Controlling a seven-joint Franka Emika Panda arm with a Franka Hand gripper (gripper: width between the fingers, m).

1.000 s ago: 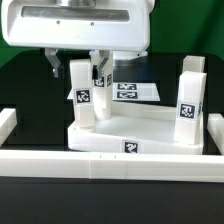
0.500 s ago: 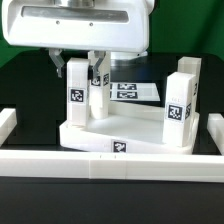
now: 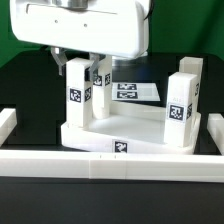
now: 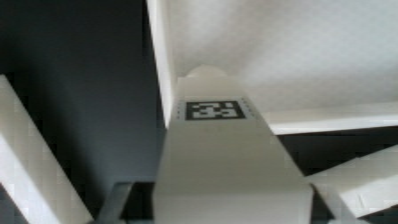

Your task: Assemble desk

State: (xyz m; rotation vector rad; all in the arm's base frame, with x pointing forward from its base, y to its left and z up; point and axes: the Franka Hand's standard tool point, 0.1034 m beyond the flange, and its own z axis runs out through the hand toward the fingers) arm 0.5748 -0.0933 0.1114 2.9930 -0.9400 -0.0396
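Observation:
The white tray-like tabletop [image 3: 130, 133] lies behind the front rail, with a tag on its front edge. Upright white legs stand at its corners: one at front left [image 3: 79, 100], one behind it [image 3: 101, 82], and a near one [image 3: 178, 108] and a far one [image 3: 194, 72] at the exterior view's right. My gripper [image 3: 77, 68] straddles the top of the front left leg and is shut on it. In the wrist view this leg [image 4: 217, 140] runs out from between my fingers [image 4: 135, 203] toward the tabletop [image 4: 285, 50]; the picture's lower edge cuts off the leg's top.
A long white border rail [image 3: 110, 166] runs along the front with raised ends at both sides. The marker board [image 3: 132, 92] lies flat on the black table behind the tabletop.
The tabletop and its legs have shifted toward the exterior view's left, mostly between the two earlier frames. The gripper has closed on the front left leg.

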